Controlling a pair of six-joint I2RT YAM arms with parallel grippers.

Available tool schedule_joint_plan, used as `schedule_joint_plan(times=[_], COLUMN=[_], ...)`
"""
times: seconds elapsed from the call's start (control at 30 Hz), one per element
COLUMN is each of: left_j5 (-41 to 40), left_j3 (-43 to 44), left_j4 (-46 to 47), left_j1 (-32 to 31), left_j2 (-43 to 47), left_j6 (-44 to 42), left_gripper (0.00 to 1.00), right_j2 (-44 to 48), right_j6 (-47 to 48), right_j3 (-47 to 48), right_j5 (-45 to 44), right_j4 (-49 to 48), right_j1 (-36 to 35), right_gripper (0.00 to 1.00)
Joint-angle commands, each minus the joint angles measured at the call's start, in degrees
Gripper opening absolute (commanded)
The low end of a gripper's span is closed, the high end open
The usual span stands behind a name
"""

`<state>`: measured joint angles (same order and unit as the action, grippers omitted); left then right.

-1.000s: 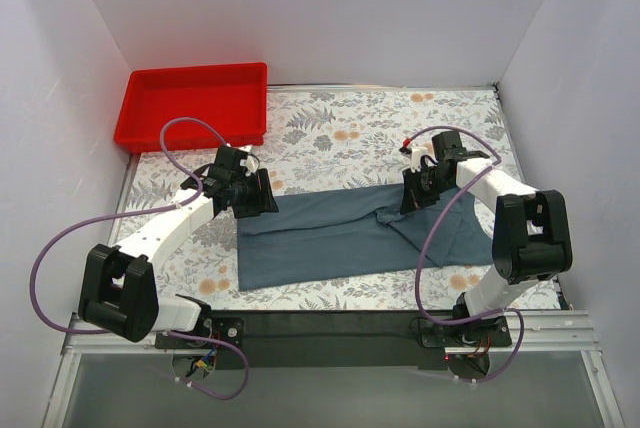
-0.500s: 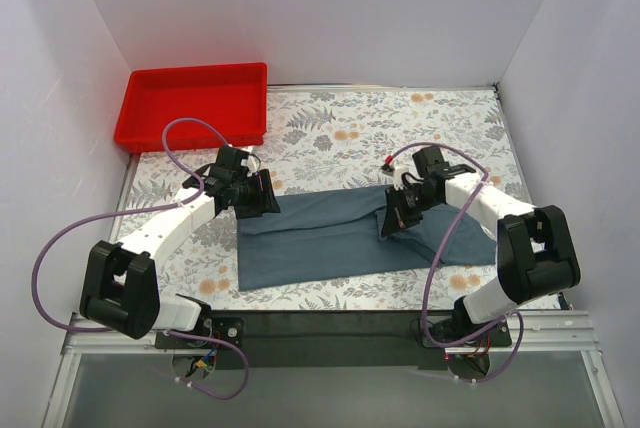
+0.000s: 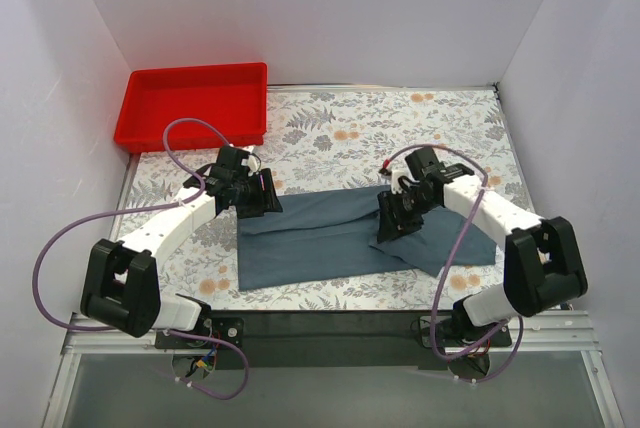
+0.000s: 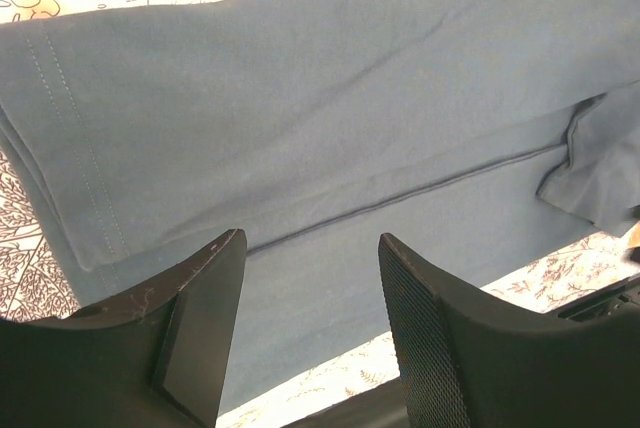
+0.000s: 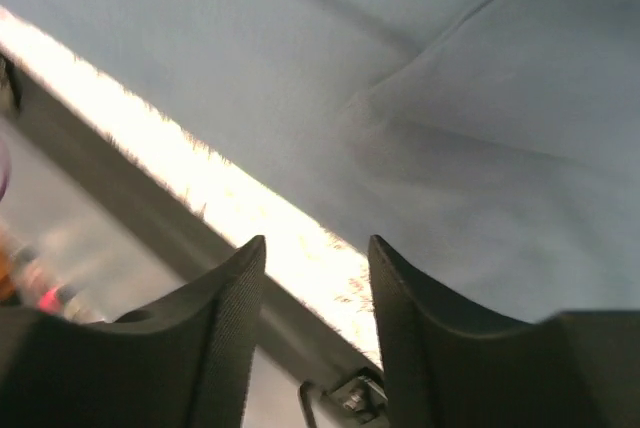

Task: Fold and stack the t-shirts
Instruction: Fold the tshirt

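Note:
One slate blue-grey t-shirt (image 3: 320, 238) lies spread flat across the middle of the floral table, its right part folded over itself. My left gripper (image 3: 262, 194) hovers over the shirt's upper left corner. In the left wrist view the left gripper (image 4: 312, 244) is open and empty, with the cloth (image 4: 300, 98) below it. My right gripper (image 3: 392, 220) sits over the fold right of the shirt's middle. In the right wrist view the right gripper (image 5: 315, 248) is open, nothing between its fingers, with the shirt (image 5: 450, 98) just beyond it.
A red tray (image 3: 200, 70) stands empty at the back left corner. White walls close in the table on three sides. The arms' black base rail (image 3: 330, 326) runs along the near edge.
My right gripper has moved left and nearer, drawing a fold of the shirt toward the middle, then opened and let the cloth go. The left arm has stayed put.

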<state>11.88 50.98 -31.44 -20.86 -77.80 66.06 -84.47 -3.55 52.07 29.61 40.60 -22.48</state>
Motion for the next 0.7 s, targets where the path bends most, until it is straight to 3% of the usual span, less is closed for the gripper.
schedule_joint_plan(times=[0.0, 0.1, 0.3, 0.37, 0.47, 0.67], left_j5=[0.6, 0.7, -3.2, -5.1, -9.9, -13.5], left_j3=[0.5, 1.4, 0.3, 0.3, 0.5, 2.3], left_j4=[1.1, 1.6, 3.3, 3.9, 4.5, 6.7], left_j1=[-0.3, -0.7, -0.7, -0.6, -0.3, 1.1], left_j2=[-0.7, -1.4, -2.4, -3.1, -4.6, -8.5], left_j6=[0.2, 0.0, -0.5, -0.1, 0.6, 0.6], left_gripper=[0.53, 0.55, 0.57, 0.56, 0.46, 0.45], right_j2=[6.1, 8.5, 10.0, 8.9, 6.0, -4.3], right_j6=[-3.3, -6.5, -9.2, -9.5, -9.8, -10.1], right_j3=[5.4, 4.2, 3.4, 3.7, 4.5, 7.6], right_j5=[-13.5, -20.1, -23.8, -23.5, -23.5, -17.1], right_j4=[2.4, 2.2, -4.4, -7.8, -14.1, -23.8], right_j1=[2.0, 8.6, 24.6, 29.3, 33.6, 39.6], right_gripper=[0.47, 0.49, 0.46, 0.45, 0.44, 0.43])
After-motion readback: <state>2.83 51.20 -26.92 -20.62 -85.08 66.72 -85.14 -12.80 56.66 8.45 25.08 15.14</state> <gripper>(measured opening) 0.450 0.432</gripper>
